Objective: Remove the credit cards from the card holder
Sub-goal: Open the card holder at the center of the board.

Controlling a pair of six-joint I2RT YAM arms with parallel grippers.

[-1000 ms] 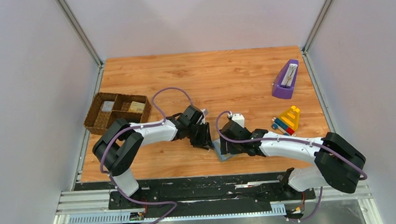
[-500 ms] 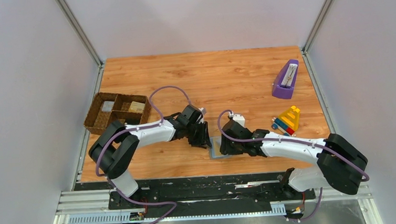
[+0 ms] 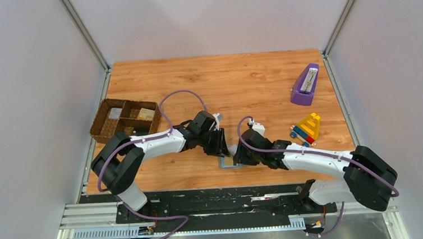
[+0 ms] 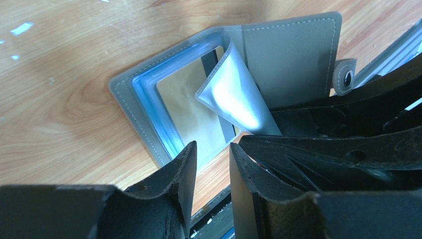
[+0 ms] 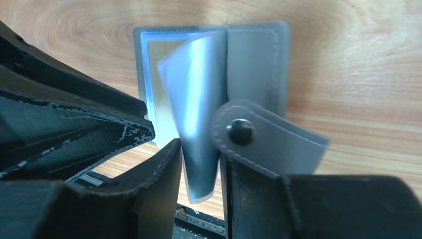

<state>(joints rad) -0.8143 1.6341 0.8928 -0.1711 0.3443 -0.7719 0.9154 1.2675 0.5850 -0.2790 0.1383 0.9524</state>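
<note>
Right wrist, right hand (image 5: 198,154) clamped on card holder (image 5: 254,64) sleeve (image 5: 199,84), left hand (image 4: 211,149) apart.

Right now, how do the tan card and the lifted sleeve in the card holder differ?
Pose: the tan card lies flat in the open card holder; the sleeve stands up, curled.
Colour: the card is tan-gold; the sleeve is pale blue-grey and shiny.
Grip: the sleeve is pinched between the right gripper's fingers; the card is not.
Shared: both sit inside the same holder.
</note>
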